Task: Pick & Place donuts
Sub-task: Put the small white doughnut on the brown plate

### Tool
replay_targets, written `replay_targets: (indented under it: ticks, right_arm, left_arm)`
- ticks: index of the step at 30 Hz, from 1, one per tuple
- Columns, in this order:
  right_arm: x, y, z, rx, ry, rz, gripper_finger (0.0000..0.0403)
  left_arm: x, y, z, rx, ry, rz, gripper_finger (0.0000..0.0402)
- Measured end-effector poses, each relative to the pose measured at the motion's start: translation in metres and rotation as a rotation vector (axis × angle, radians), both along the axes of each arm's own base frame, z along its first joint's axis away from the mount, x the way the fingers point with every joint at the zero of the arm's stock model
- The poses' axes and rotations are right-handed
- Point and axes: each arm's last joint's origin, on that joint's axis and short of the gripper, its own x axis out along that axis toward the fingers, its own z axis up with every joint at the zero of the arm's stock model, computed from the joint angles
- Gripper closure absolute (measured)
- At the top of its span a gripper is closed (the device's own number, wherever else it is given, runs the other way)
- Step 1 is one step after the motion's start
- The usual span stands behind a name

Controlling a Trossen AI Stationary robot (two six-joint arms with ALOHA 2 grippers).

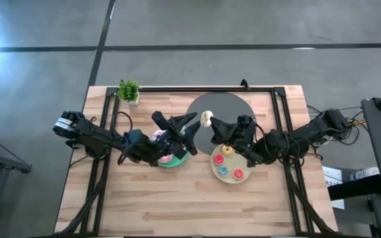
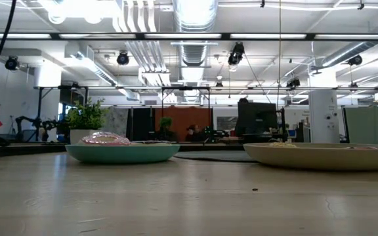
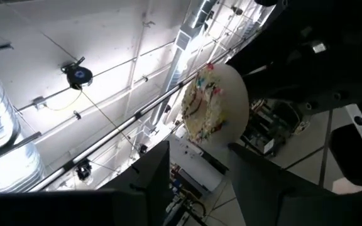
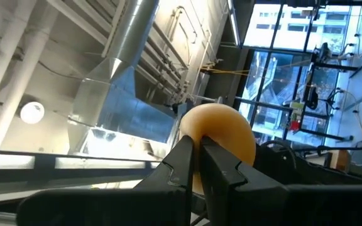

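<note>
While both arms meet at frame centre, left pincer point(image 1: 200, 119) part open near sprinkled donut point(image 1: 206, 118), right pincer point(image 4: 197, 164) clamped on the same donut.

Bright, even overhead light fills the room. In the overhead view a white glare spot burns at the left edge on the polished grey concrete floor point(image 1: 38, 39), and soft shadows sit under the arms on the pale wooden slatted table point(image 1: 177, 198). In the level view, long ceiling strip lights point(image 2: 189, 36) blow out to white, and the near tabletop is blurred. Both wrist views tilt up into ceiling lights, so the one donut's white sprinkled front and its tan back look soft, with dark out-of-focus fingers silhouetted
</note>
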Motion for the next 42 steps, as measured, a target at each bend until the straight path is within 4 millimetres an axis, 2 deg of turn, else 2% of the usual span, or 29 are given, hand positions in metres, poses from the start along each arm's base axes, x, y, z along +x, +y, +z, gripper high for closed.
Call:
replay_targets:
  ticks: [10, 20, 31, 42]
  right_arm:
    - [-0.001, -0.001, 0.001, 0.002, 0.0, -0.009, 0.0388]
    - [-0.001, 0.0, 0.0, 0.005, 0.002, -0.006, 0.0388]
    - [0.0, -0.001, -0.001, 0.015, 0.001, -0.002, 0.0387]
    - [0.001, -0.001, -0.002, 0.013, 0.008, -0.002, 0.0387]
  left_arm:
    - [0.006, -0.003, -0.01, -0.014, 0.062, -0.072, 0.0266]
    - [0.003, -0.001, -0.001, -0.021, -0.014, -0.06, 0.0266]
    - [0.014, -0.004, -0.013, 0.004, 0.031, -0.071, 0.0266]
    - [0.012, -0.001, -0.002, -0.001, -0.019, -0.051, 0.0266]
